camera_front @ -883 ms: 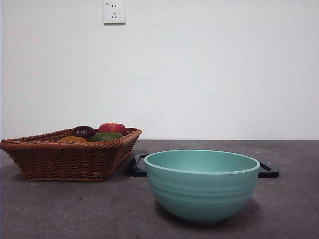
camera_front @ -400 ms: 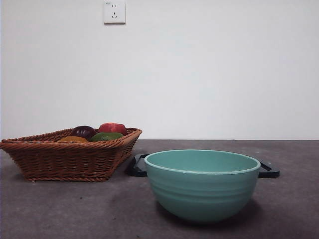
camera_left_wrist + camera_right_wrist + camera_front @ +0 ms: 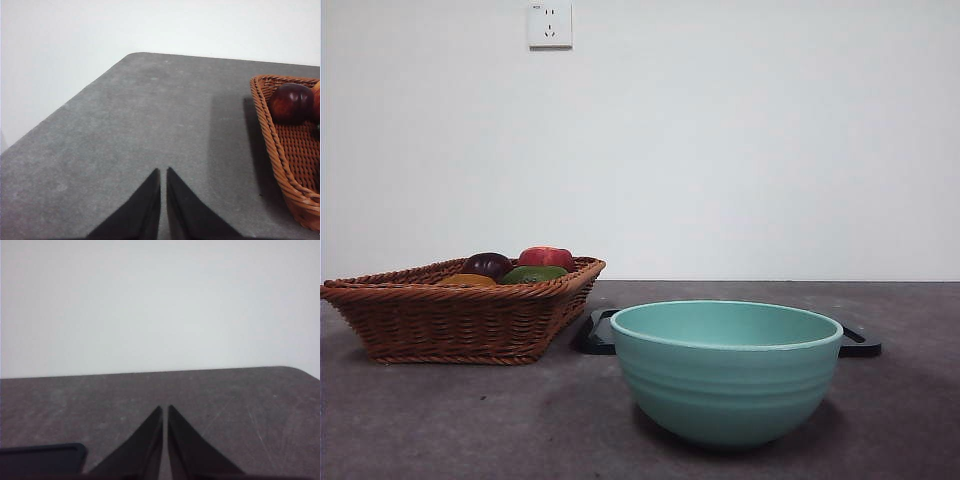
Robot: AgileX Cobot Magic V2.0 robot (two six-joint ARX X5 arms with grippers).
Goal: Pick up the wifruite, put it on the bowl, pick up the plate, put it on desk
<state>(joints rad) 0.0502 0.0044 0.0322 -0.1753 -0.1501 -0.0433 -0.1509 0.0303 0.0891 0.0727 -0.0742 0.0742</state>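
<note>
The teal-green bowl (image 3: pixel 726 371) stands empty on the desk (image 3: pixel 440 420) at the near middle. Behind it lies a flat black rectangular plate (image 3: pixel 858 341), whose corner also shows in the right wrist view (image 3: pixel 42 457). Fruits lie in the wicker basket (image 3: pixel 450 318): a dark purple one (image 3: pixel 486 264), a red one (image 3: pixel 546 257), a green one (image 3: pixel 533 273) and an orange one (image 3: pixel 466 281). I cannot tell which is the wifruite. My left gripper (image 3: pixel 163 172) hovers shut over bare desk beside the basket (image 3: pixel 280 165). My right gripper (image 3: pixel 165 410) is shut near the plate's corner. Neither arm shows in the front view.
A white wall with a socket (image 3: pixel 549 24) stands behind the desk. The desk's rounded far corners show in both wrist views. The dark purple fruit (image 3: pixel 291 103) sits at the basket's far corner in the left wrist view.
</note>
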